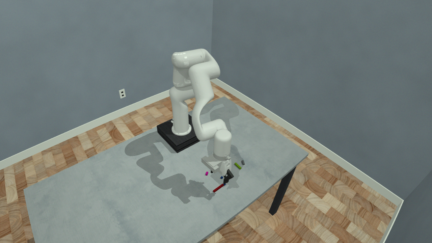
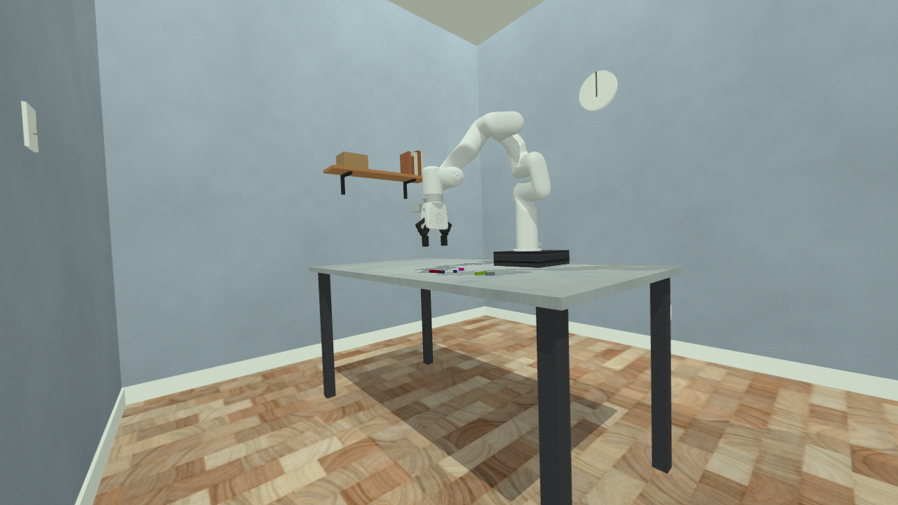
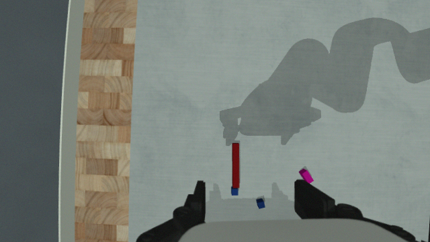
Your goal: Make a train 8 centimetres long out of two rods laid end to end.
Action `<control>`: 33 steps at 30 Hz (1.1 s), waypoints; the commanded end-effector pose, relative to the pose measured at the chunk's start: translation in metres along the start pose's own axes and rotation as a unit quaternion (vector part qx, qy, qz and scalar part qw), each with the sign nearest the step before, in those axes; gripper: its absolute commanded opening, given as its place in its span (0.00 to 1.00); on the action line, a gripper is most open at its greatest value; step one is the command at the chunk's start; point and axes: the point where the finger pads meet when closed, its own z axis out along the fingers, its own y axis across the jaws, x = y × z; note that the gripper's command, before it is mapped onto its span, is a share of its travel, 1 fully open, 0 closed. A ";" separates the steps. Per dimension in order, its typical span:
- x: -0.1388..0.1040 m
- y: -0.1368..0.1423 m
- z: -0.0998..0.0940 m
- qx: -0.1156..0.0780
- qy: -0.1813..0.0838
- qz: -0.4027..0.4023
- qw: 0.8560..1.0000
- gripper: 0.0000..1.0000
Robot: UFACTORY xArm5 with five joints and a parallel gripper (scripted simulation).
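The arm [image 1: 181, 111] [image 2: 526, 219] has a smooth, glossy white shell that looks like painted metal or plastic. The end effector [image 1: 226, 178] [image 2: 434, 240] [image 3: 249, 195] has matt black fingers. Below it, the bench [image 1: 120, 193] [image 2: 502, 279] [image 3: 175, 67] has a smooth, faintly mottled grey top, dull as stone or concrete. The red rod [image 1: 218, 188] [image 2: 436, 271] [image 3: 236, 165] looks smooth, like plain plastic. Lower still, the floor [image 1: 332, 193] [image 2: 251, 439] [image 3: 101, 101] is grained wood.
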 end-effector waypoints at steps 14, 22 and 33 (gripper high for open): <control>0.000 -0.001 -0.009 0.002 0.000 0.000 1.000 1.00; 0.000 -0.001 -0.040 0.002 0.000 0.000 1.000 1.00; 0.000 -0.001 -0.083 0.002 0.000 0.000 1.000 1.00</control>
